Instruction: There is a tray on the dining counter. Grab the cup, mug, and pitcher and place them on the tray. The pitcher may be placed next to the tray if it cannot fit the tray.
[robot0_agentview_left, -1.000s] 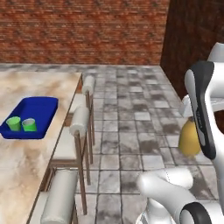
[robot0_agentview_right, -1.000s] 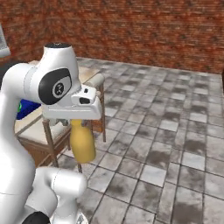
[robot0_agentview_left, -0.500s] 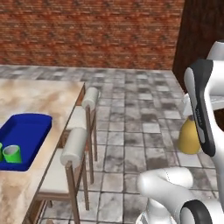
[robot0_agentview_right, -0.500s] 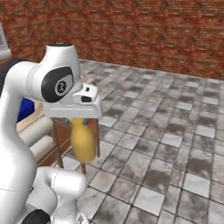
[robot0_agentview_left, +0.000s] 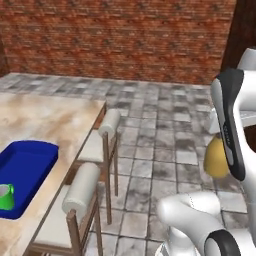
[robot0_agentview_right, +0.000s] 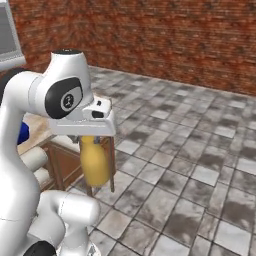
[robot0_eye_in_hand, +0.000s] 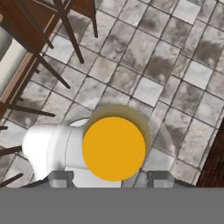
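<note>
So the mustard-yellow pitcher (robot0_agentview_right: 94, 163) is hanging in the air under the hand, well above the grey stone floor tiles (robot0_agentview_right: 200, 175), nowhere near the counter top. In the hand view you're looking straight down on the pitcher's round top (robot0_eye_in_hand: 113, 148), and the gripper (robot0_eye_in_hand: 112, 178) has a dark finger tip (robot0_eye_in_hand: 60, 178) sitting on either side of it, so the jaws are spread about a pitcher's width and clamped on it. From the left base view just a yellow bulge of the pitcher (robot0_agentview_left: 215, 159) pokes out from behind the white arm. Off to the left there's the dining counter (robot0_agentview_left: 47, 117) with its beige marbled top, and the deep-blue tray (robot0_agentview_left: 27, 165) sits on it near the edge. Something bright green (robot0_agentview_left: 6, 197) is in the tray at the picture's border, but it's cut off, so I can't tell if it's the cup or the mug. Two wooden chairs (robot0_agentview_left: 80, 200) with pale cushions are pulled up along the counter's side, and there's a red brick wall (robot0_agentview_left: 125, 40) at the back.
</note>
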